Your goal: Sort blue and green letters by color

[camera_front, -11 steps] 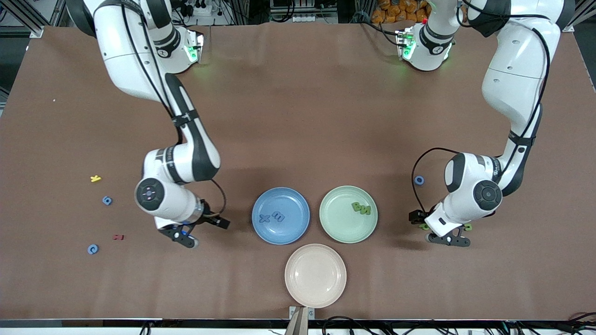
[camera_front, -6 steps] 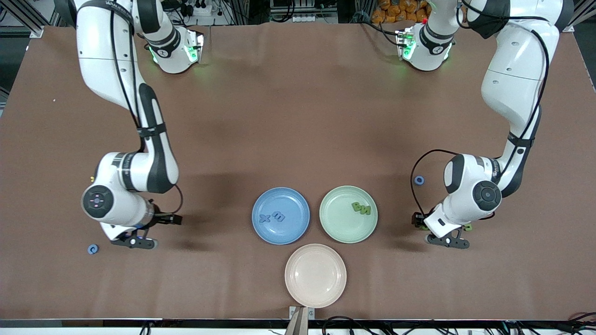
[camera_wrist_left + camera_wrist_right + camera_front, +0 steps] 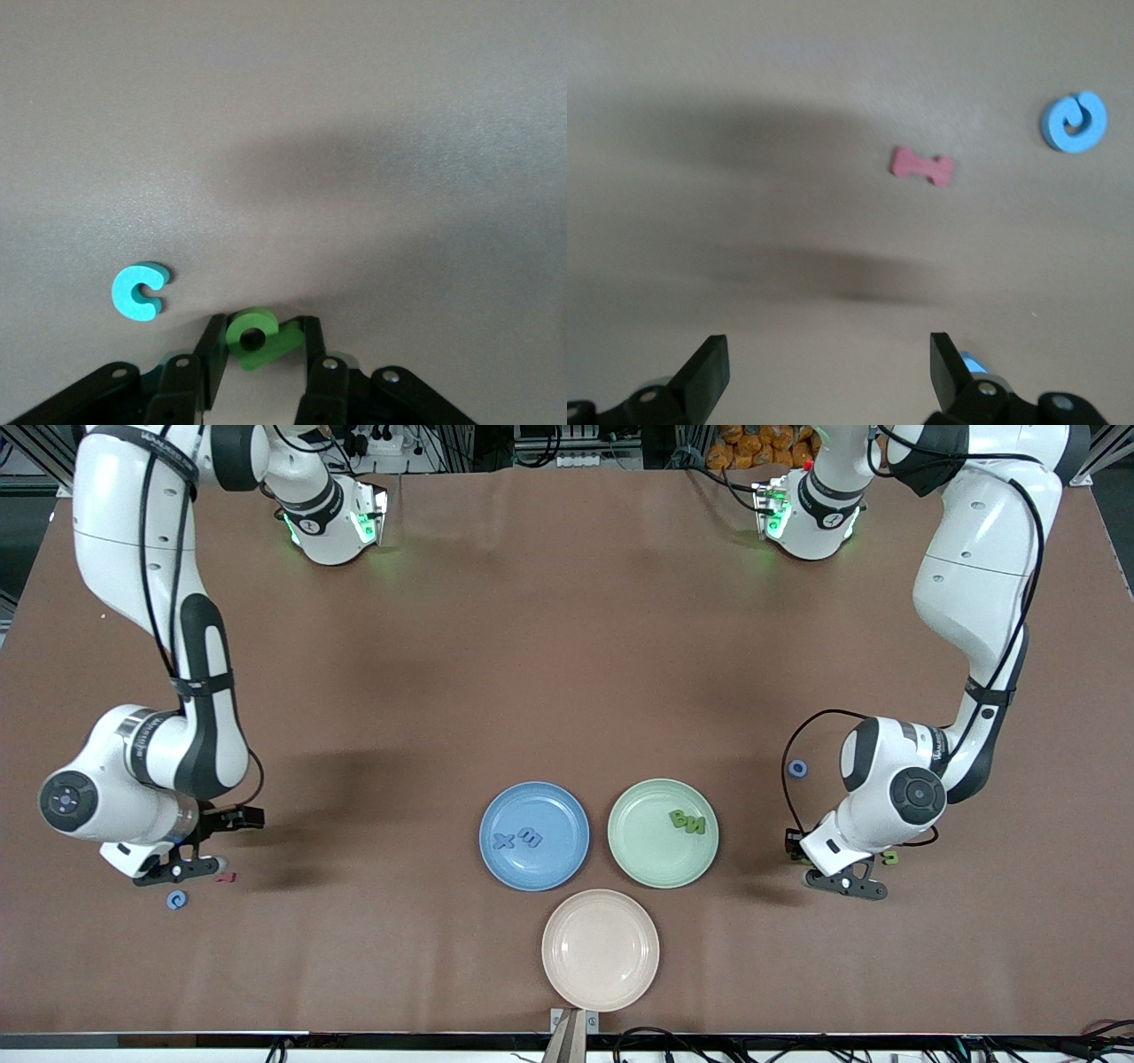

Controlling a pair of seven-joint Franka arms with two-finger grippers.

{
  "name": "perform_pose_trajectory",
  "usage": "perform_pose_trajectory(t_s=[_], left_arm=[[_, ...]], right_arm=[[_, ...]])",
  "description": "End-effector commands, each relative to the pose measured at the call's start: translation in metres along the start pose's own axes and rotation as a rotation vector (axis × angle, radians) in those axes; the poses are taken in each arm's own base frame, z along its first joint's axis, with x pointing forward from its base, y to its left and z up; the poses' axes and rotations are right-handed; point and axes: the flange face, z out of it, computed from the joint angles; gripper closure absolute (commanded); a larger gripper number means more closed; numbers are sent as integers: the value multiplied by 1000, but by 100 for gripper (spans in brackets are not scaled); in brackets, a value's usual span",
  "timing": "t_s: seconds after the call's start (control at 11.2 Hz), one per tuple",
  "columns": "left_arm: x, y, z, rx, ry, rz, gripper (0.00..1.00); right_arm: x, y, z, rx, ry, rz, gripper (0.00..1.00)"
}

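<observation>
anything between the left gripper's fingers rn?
Yes: a green letter is gripped between the left gripper's fingers, on the table. The left wrist view shows it.

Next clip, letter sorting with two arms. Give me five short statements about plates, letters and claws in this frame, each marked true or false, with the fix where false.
1. The blue plate holds two blue letters. True.
2. The pink plate holds one green letter. False: nothing lies in it.
3. The left claw has its fingers on either side of a green letter on the table. True.
4. The right claw is shut on the dark red letter. False: it is open and holds nothing; that letter lies loose on the table.
5. The green plate holds green letters. True.
</observation>
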Motion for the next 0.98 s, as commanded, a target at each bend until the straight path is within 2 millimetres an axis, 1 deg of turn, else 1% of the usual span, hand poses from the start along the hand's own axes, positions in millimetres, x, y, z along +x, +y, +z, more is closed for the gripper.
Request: perform_pose_trajectory(t_s=[0.0,0.09,0.18,0.27,0.36,0.45,0.53,0.62,0.8,0.89], left_arm=[[8,21,-24,12,13,-3,94],[8,36,-35,3,-5,-47,94],[12,58,-50,-1,-9,-86,94],[11,80,-56,-1,-28,-136,94],[11,110,-60,-3,-32,-181,94],[7,141,-59,-4,-36,-238,94],[8,163,-63,-3,-25,-291,94],[5,183,-63,-4,-24,-323,94],[-1,210,-60,-6,-31,-372,94],[-3,218,-57,-5,-35,-393,94]], right_arm=[[-44,32,8,0,50,-201,0],[-53,46,16,-28,69,-346,0],[-57,50,23,-60,86,-462,0],[-63,57,28,-76,90,-520,0],[-71,69,32,-75,85,-574,0],[-76,79,34,-66,93,-610,0],[-81,86,36,-51,109,-633,0],[-86,89,43,-24,130,-643,0],[-87,88,49,0,160,-651,0],[-85,84,50,-1,162,-657,0]])
